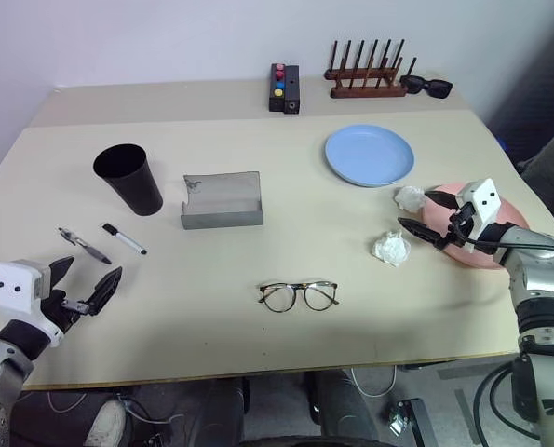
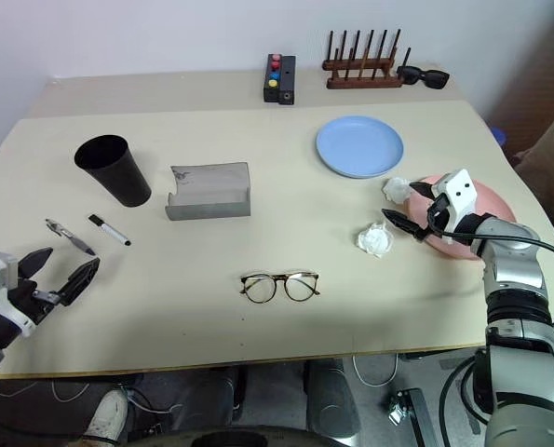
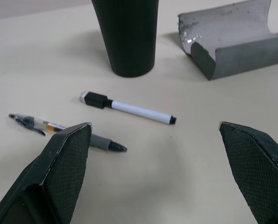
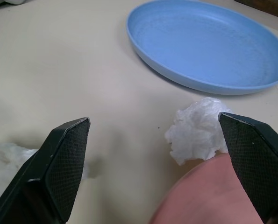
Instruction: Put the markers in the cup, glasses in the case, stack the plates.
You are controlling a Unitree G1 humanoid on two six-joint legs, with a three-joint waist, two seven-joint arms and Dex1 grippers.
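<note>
In the left eye view, a beige table (image 1: 258, 242) is seen with the grey case (image 1: 222, 200) lying open near its middle. Left of the case one black cup (image 1: 129, 178) stands upright, wider at the rim. In front of the cup two markers are lying apart from each other: a white marker (image 1: 125, 238) with a black cap and a grey marker (image 1: 84, 246). In front of the case, nearer the table edge, one pair of glasses (image 1: 298, 295) with thin dark rims and clear lenses is placed, folded. Two plates are counted: a blue plate (image 1: 370, 155) to the right of the case and a pink plate (image 1: 477, 237) further right, near the edge. Two white paper balls are seen, one paper ball (image 1: 410, 197) touching the pink plate, another ball (image 1: 390, 248) just beside it. Behind the case, a button box (image 1: 284, 88), a wooden rack (image 1: 365, 70) and black sunglasses (image 1: 426, 87) are standing.

The left gripper (image 1: 83, 284) is held low over the table edge, left of the glasses, fingers spread and empty. The right gripper (image 1: 424, 216) is pointed from over the pink plate toward the case, fingers released, holding nothing.

In the left wrist view, both markers, the cup base and the case are seen between the spread fingers (image 3: 66, 163).

In the right wrist view, the blue plate, one paper ball and the pink rim are seen beyond the open fingers (image 4: 64, 163).
</note>
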